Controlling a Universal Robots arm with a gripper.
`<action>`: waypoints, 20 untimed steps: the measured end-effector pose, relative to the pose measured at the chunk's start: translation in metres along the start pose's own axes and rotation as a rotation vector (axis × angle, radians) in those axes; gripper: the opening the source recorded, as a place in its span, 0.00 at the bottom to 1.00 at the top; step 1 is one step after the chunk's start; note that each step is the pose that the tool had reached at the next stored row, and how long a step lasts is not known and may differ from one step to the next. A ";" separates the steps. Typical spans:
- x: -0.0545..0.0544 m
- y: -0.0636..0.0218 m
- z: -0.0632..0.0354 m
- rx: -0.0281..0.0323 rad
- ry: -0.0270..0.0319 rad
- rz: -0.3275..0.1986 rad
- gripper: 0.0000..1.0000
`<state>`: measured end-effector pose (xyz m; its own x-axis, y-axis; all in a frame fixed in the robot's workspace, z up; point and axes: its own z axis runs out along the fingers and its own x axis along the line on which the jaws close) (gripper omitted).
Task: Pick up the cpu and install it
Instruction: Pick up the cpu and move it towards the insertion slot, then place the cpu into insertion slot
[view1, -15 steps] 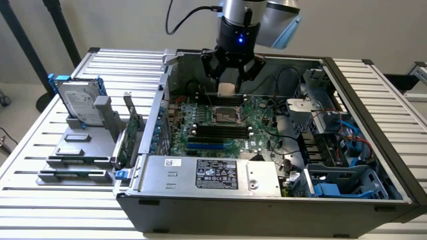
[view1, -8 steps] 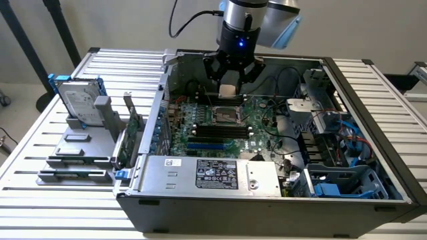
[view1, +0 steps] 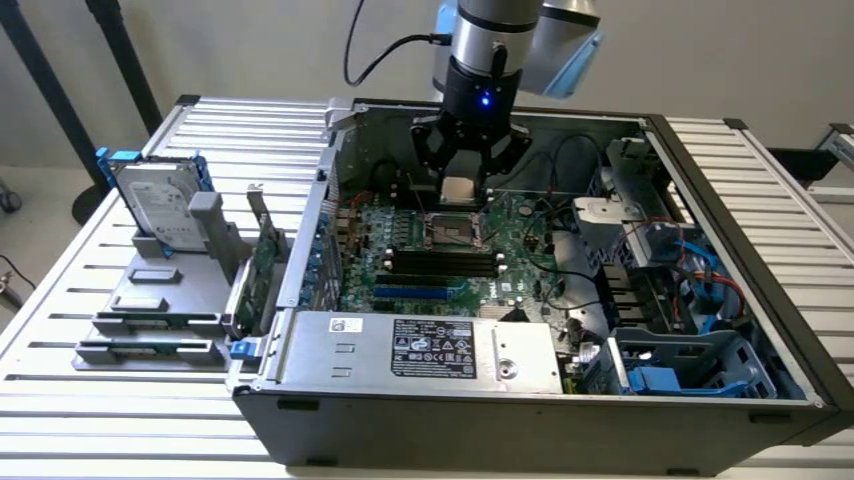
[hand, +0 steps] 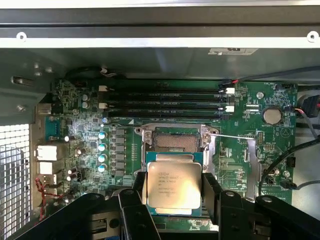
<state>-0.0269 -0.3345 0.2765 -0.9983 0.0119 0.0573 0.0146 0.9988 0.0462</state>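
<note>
In the exterior view the pincer (view1: 459, 186) hangs inside the open computer case (view1: 534, 425). It is closed on the cpu (view1: 459, 191), which lies flat between its two fingers. Directly below the pincer is the open socket (view1: 450, 232) on the green board (view1: 521, 250). The cpu is apart from the socket, not seated. The case also holds a grey power box (view1: 427, 350) and loose cables, both lower than the pincer. Well away from the pincer, outside the case on the bench (view1: 80, 400), a grey rack (view1: 160, 300) holds a hard drive (view1: 158, 205) and circuit cards.

In the wrist view the cpu (hand: 173, 185) is clamped by two opposite edges, a black finger (hand: 212, 192) pressing on each, with its metal top facing the camera. The socket (hand: 172, 140) lies just beyond the pincer, and the memory slots (hand: 165, 100) lie past that. I judge the cpu to be light, stiff and flat, with a slippery lid and a delicate underside. The edges look like the right place to hold it, kept level.
</note>
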 end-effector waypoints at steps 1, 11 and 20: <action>0.000 -0.0001 0.0018 0.0000 0.0000 0.000 0.54; -0.001 -0.0006 0.0129 0.0002 0.0004 0.000 0.54; -0.001 -0.0006 0.0129 0.0002 0.0003 0.000 0.54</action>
<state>-0.0265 -0.3345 0.2635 -0.9983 0.0123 0.0577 0.0150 0.9988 0.0460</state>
